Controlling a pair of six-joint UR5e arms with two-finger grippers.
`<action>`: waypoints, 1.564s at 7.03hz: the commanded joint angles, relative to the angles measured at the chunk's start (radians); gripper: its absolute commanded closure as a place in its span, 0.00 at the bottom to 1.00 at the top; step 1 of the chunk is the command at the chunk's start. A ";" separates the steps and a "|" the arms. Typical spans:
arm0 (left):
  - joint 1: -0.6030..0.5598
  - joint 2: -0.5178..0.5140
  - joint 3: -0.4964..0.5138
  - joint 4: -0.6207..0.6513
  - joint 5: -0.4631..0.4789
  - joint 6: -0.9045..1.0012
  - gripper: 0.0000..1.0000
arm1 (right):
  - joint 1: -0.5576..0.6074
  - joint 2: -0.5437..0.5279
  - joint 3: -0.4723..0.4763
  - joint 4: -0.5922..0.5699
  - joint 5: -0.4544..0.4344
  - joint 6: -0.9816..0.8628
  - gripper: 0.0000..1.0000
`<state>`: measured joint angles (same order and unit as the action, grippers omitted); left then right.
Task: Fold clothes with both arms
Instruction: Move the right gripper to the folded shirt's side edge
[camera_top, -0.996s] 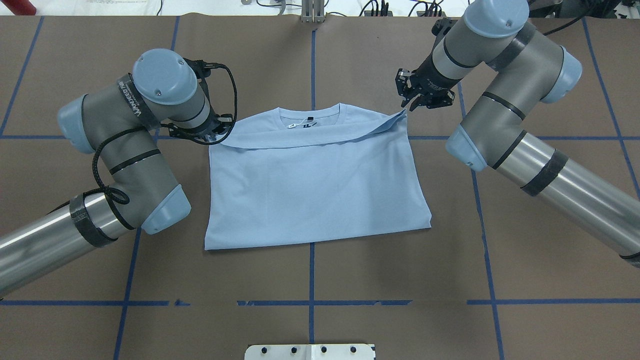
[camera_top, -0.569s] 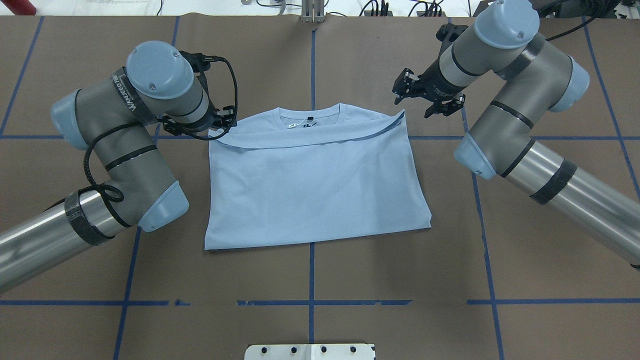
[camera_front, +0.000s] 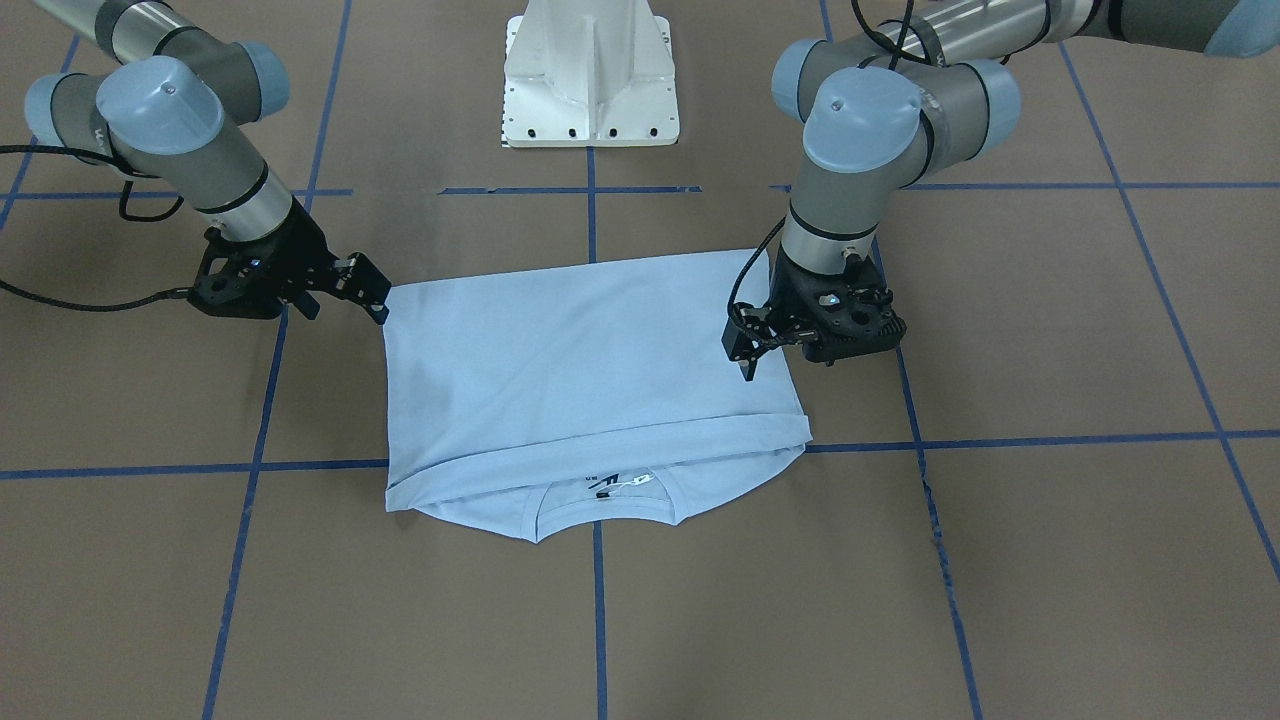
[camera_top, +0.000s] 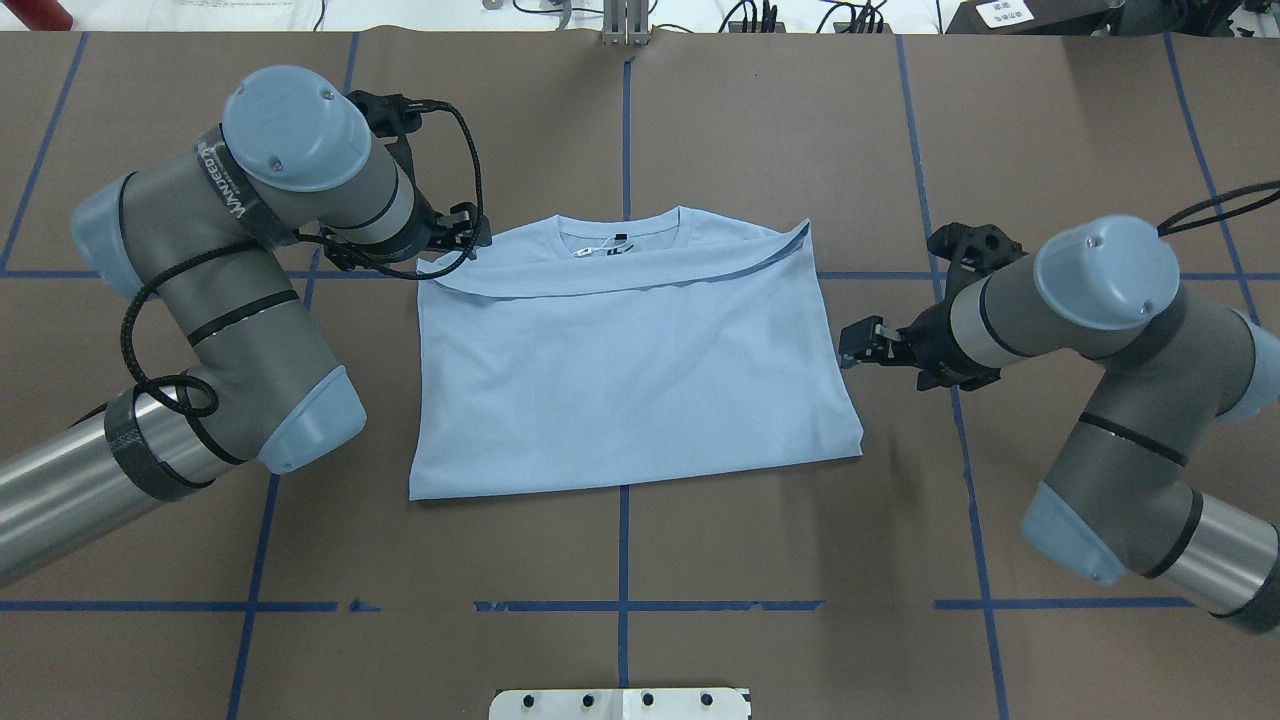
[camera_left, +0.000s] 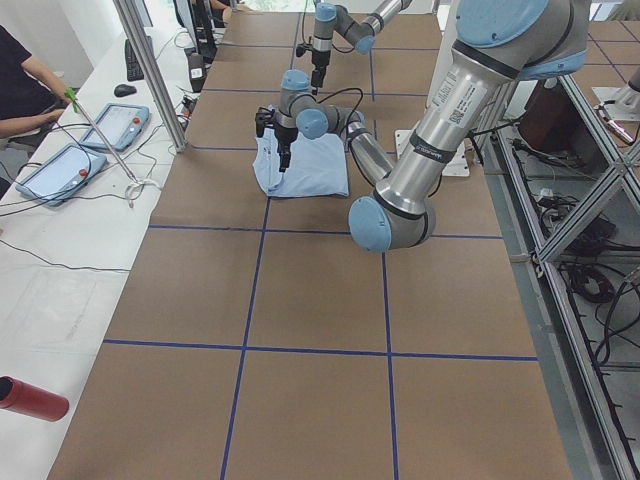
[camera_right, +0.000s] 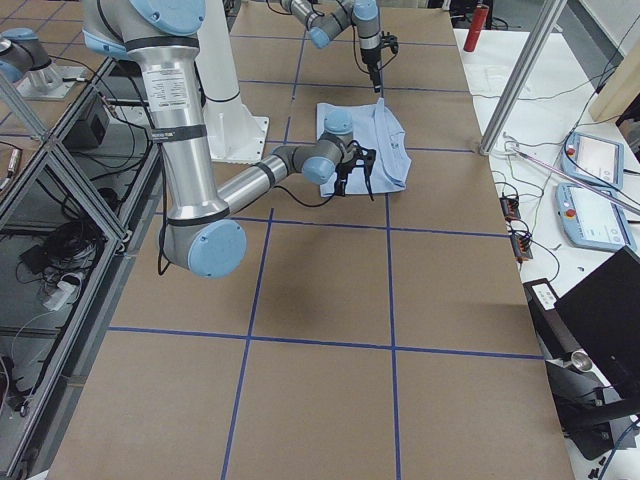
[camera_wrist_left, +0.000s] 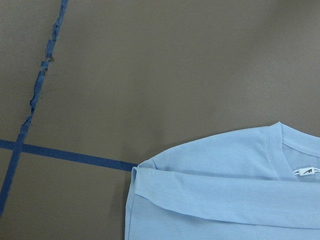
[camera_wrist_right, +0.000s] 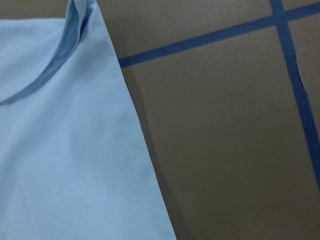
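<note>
The light blue T-shirt (camera_top: 630, 380) lies folded flat on the brown table, its collar and white tag (camera_top: 600, 247) at the far edge under a folded-over band. My left gripper (camera_top: 478, 232) hovers open just over the shirt's far left corner, holding nothing. My right gripper (camera_top: 848, 348) stands open beside the shirt's right edge, clear of the cloth. From the front, the shirt (camera_front: 570, 370) has the left gripper (camera_front: 742, 352) at its right side and the right gripper (camera_front: 372, 290) at its upper left corner. Both wrist views show only cloth (camera_wrist_left: 225, 200) (camera_wrist_right: 60, 150) and table.
Blue tape lines (camera_top: 622, 560) grid the brown table. The white pedestal base (camera_front: 590, 80) stands at the robot's side of the table. In the left side view a bench carries tablets (camera_left: 110, 125), with a person's arm at its far end and a red bottle (camera_left: 30, 398) near.
My right arm has swung from the shirt's far right corner to beside its right edge, and that raised corner still stands up a little. My left gripper has lifted slightly off the far left corner.
</note>
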<state>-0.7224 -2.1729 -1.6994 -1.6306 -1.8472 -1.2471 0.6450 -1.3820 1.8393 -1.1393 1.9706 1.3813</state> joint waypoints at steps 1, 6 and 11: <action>0.000 0.001 -0.005 0.000 0.000 -0.002 0.00 | -0.077 0.018 -0.046 0.000 -0.053 0.001 0.01; 0.000 0.002 -0.005 0.000 0.002 0.000 0.00 | -0.102 0.040 -0.066 0.004 -0.041 0.001 1.00; 0.001 0.002 -0.006 0.000 0.003 -0.002 0.00 | -0.199 -0.139 0.136 0.001 0.002 0.002 1.00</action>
<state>-0.7211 -2.1716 -1.7056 -1.6306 -1.8455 -1.2481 0.5108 -1.4487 1.9032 -1.1377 1.9597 1.3824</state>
